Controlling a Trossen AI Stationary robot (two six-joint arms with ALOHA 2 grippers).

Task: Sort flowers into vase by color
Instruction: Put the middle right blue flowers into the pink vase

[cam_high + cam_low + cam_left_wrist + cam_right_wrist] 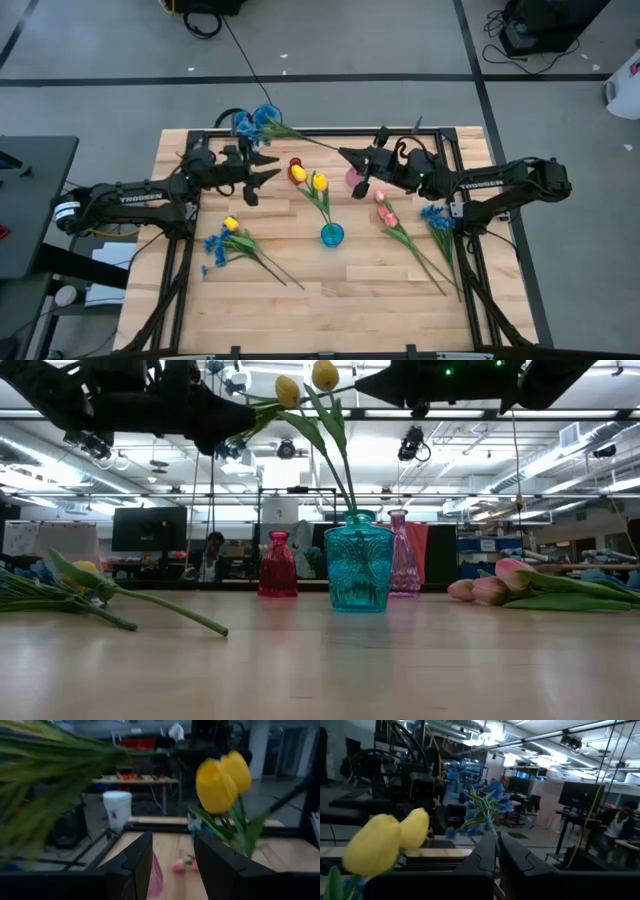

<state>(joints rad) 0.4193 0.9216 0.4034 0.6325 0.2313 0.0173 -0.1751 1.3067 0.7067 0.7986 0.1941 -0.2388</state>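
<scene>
Right claw [345,155] is clenched on the green stem of a blue sprig [258,120], holding it up in the air so the stem runs slantwise over the back of the desk [300,300] and the blue blossoms hang at the far rim, near the left arm. From the right wrist view the stem [487,822] comes up between the two closed fingers [485,857], with the blossoms spread above.

Left claw [268,168] hovers above the desk just left of the yellow tulips [308,178], its fingers parted with nothing between them; the left wrist view shows the gap between the fingers [135,862] and the two yellow buds [222,775] just beside them.

Those two yellow tulips stand in the teal vase [358,565] at the middle of the desk, their stems leaning toward the back. Behind it are a red vase [277,578] and a pink vase [403,568].

Lying flat on the desk to the left are a yellow tulip [231,225] and a blue sprig [213,247], stems pointing toward the front. On the right lie pink tulips [385,210] and, beside them, another blue sprig [436,217] under the right arm.

A person [210,552] sits in the room beyond the desk.
</scene>
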